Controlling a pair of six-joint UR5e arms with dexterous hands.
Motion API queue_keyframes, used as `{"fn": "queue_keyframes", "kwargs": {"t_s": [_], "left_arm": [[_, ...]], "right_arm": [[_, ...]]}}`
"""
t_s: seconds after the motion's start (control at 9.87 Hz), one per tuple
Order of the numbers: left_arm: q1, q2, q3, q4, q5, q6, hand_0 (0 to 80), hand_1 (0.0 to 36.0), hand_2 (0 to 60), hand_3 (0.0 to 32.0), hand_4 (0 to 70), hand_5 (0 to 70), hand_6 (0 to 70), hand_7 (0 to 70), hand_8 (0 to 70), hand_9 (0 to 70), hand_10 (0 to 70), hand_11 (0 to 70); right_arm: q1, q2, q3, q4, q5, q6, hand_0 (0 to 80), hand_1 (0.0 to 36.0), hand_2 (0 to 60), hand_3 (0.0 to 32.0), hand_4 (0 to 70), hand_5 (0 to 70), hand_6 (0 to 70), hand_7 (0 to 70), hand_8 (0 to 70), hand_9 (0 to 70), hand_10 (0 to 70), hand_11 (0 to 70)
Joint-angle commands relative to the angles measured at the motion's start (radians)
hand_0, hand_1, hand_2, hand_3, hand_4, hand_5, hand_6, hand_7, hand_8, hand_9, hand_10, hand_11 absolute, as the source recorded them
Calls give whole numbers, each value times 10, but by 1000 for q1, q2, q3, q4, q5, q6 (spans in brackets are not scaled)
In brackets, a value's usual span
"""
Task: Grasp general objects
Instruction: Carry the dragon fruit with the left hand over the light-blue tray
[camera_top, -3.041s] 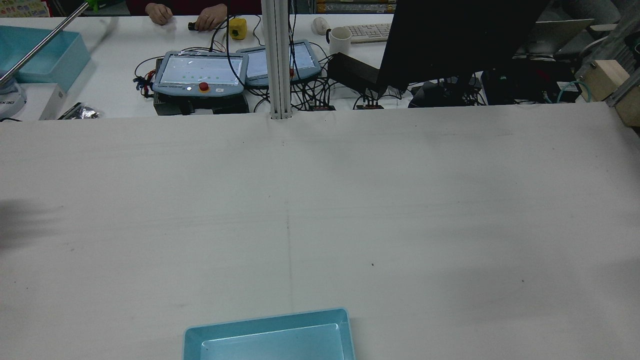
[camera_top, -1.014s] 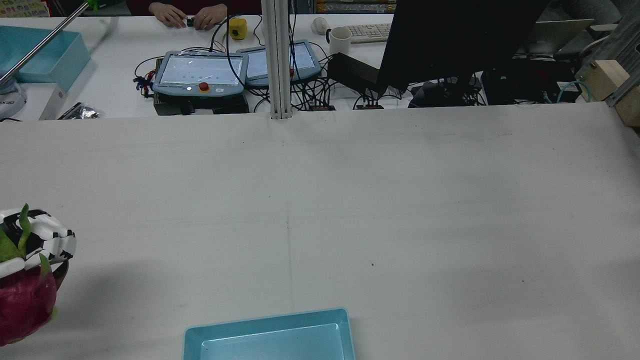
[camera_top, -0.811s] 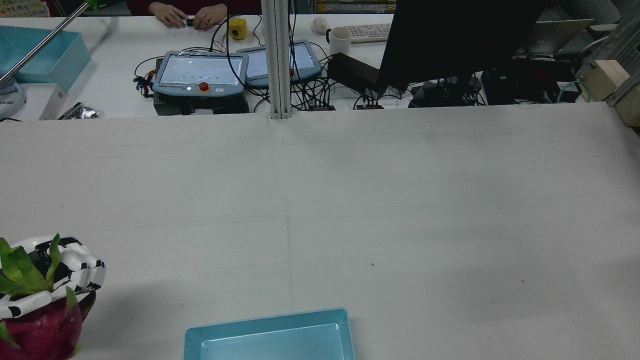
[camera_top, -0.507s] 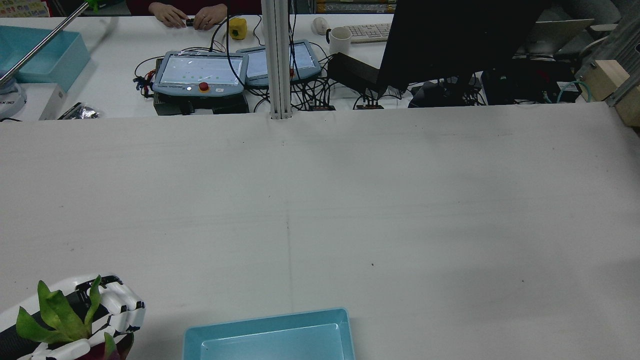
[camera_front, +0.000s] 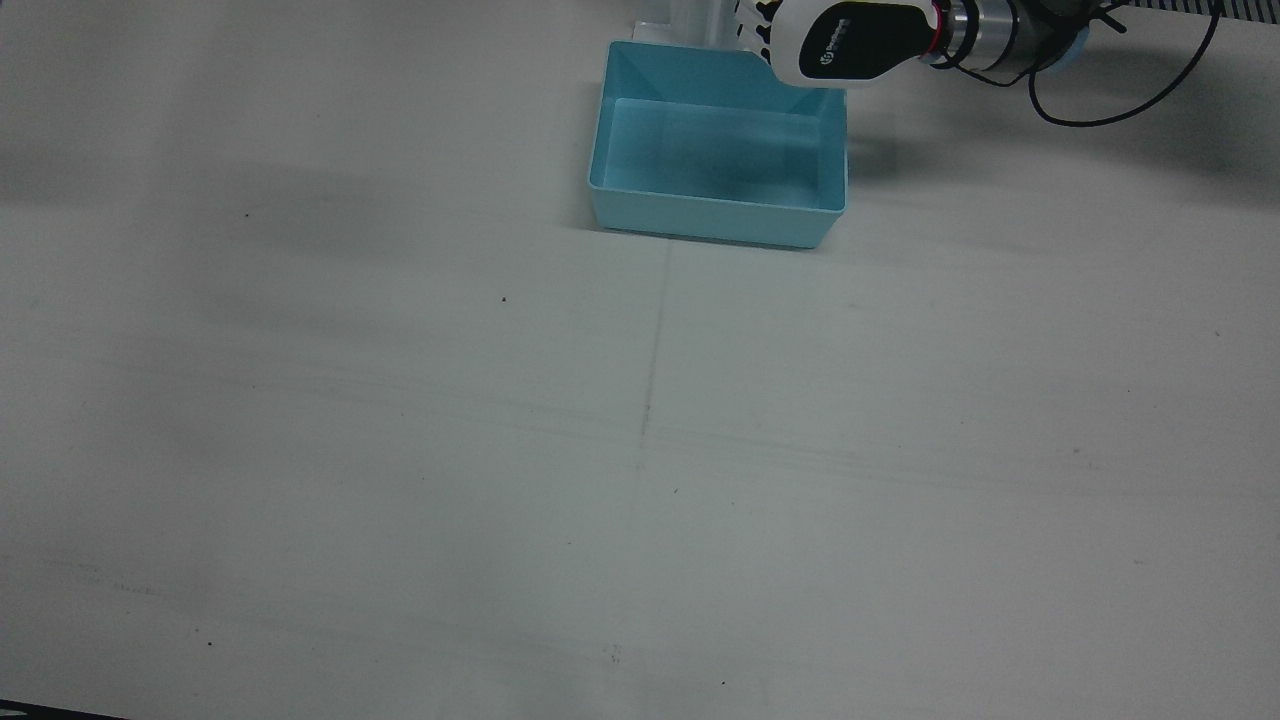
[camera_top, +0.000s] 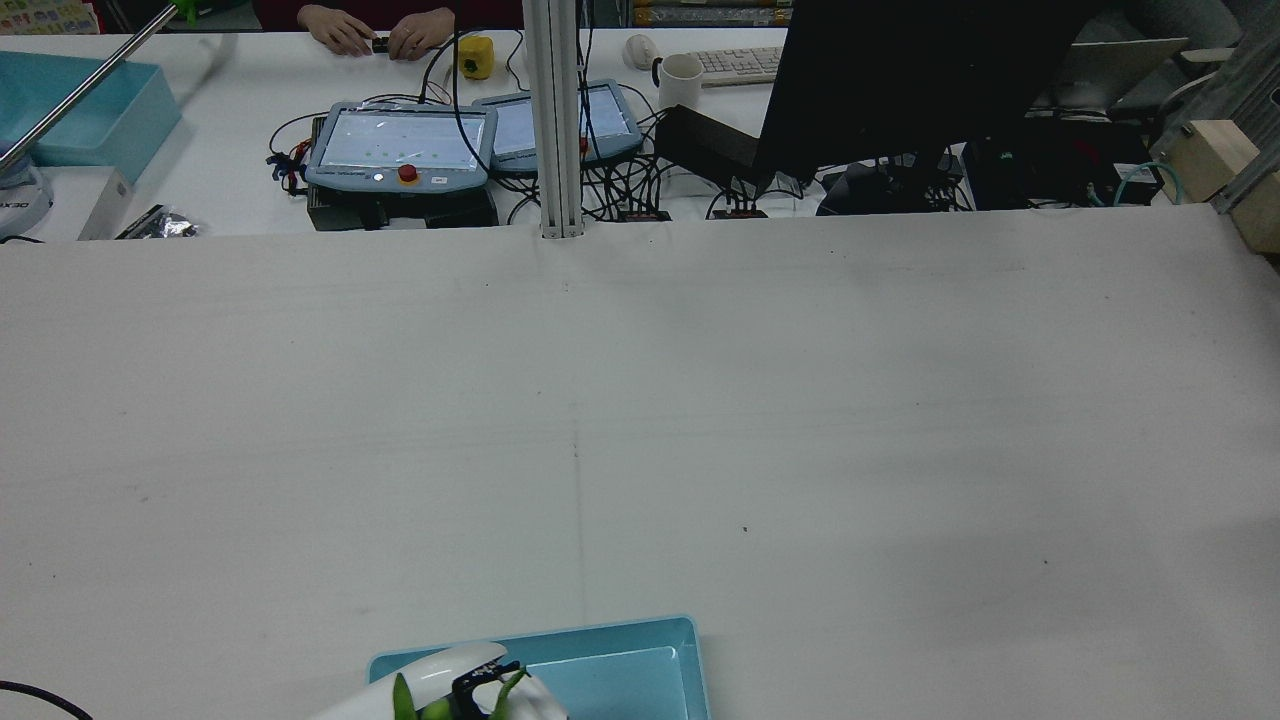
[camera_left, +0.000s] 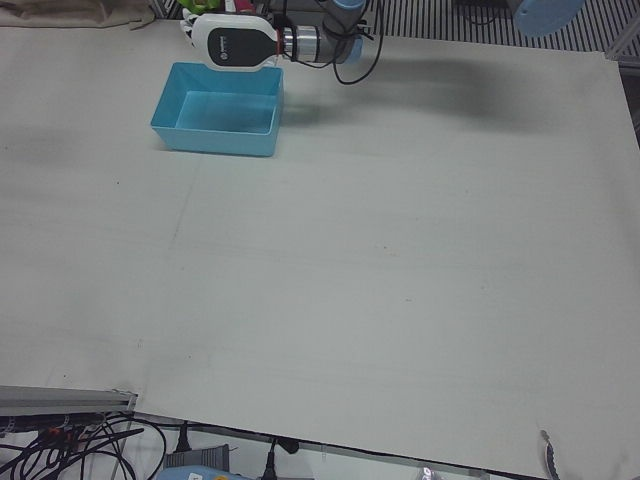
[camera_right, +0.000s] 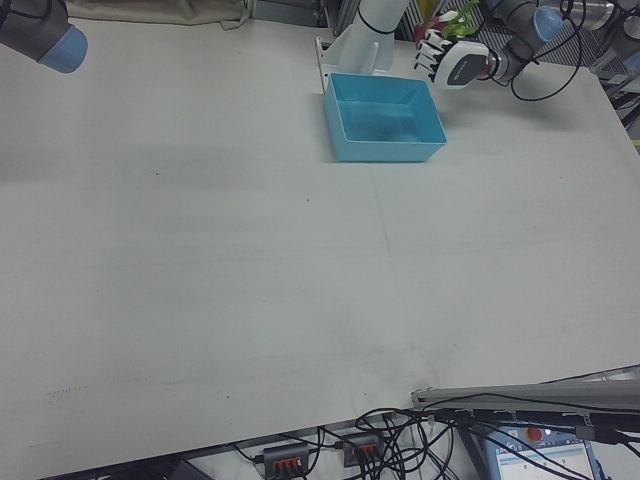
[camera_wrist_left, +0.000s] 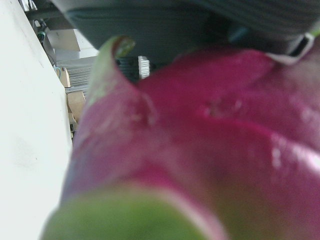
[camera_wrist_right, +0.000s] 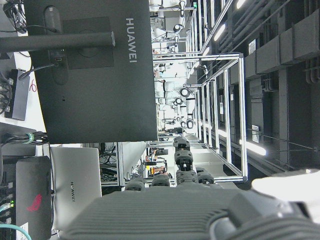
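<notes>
Fruit: dragon fruit (camera_wrist_left: 200, 150), dark pink with green leaf tips. It fills the left hand view from very close. In the right-front view a bit of pink and green pokes out past the fingers.

Where the fruit is: up in the air, inside the left hand (camera_right: 452, 58), at the far edge of the blue box (camera_front: 716, 215), on the robot's side.

Left hand: white with black marks. Its fingers (camera_right: 432, 50) are curled round the fruit and grip it. The rear view shows only its back and some green leaf tips, at the bottom edge.

Blue box: a bin with slanted walls on the white table (camera_front: 400, 450). Nothing lies in it. A soft shadow sits on its floor.

Right hand: no table view shows it. Its own camera looks at a black monitor and a big hall. Its fingers stand open.

Step now: I think the fruit is being carried to the box. The hand looks to be over the box's far corner, not its middle.

Next move: I think the hand should go over the middle of the box, come down low, then let its fingers spread so the fruit drops softly.

Far side: a person's hands (camera_top: 365, 32) rest on a desk, near two tablets with red buttons.
</notes>
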Motion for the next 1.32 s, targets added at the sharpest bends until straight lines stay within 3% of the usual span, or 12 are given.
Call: {"fn": "queue_keyframes", "kwargs": {"t_s": [0.0,0.81,1.01,1.22], "left_arm": [[33,-234,67,213,0,10,248,14,600,0,700,700,700,700,700,700,700,700],[39,-335,178,212,-1,-4,194,1,600,0,700,700,700,700,700,700,700,700],[24,-389,256,231,2,-103,167,12,600,0,700,700,700,700,700,700,700,700],[-19,-392,287,230,2,-124,147,6,600,0,700,700,700,700,700,700,700,700]], "right_arm": [[0,0,0,1,0,0,0,0,0,0,0,0,0,0,0,0,0,0],[0,0,0,1,0,0,0,0,0,0,0,0,0,0,0,0,0,0],[0,0,0,0,0,0,0,0,0,0,0,0,0,0,0,0,0,0],[0,0,-2,1,0,0,0,0,0,0,0,0,0,0,0,0,0,0]]}}
